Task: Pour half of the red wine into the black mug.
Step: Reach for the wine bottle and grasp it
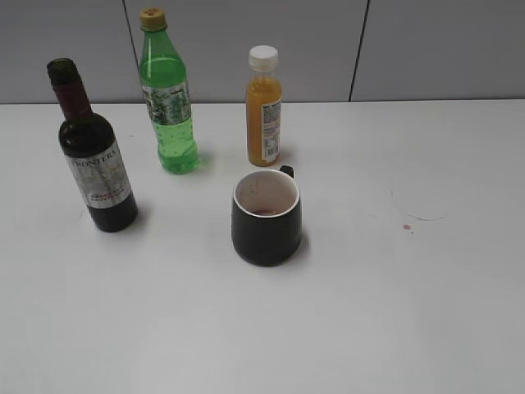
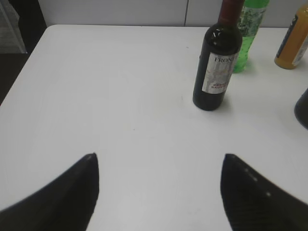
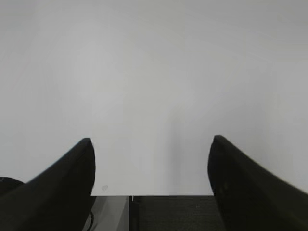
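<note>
White counter (image 1: pixel 426 312) in the exterior view, neither arm in shot. Your red wine (image 1: pixel 95 156) stands upright at the left, cap off as far as you can tell, well apart from the black mug (image 1: pixel 267 217) at centre, so there's room to lift and tip. The mug's handle points away, its white inside is stained, with a bit of red at the bottom. Green plastic bottle (image 1: pixel 169 103) and orange juice bottle (image 1: pixel 264 107) sit behind.

Left wrist view: your left end effector (image 2: pixel 159 185) is released, jaws wide, nothing between them. The wine bottle is ahead and slightly right, label facing you, probably your pick.

Right wrist view: right end effector (image 3: pixel 151 173) is also released, empty, at the counter edge, no task item visible.
</note>
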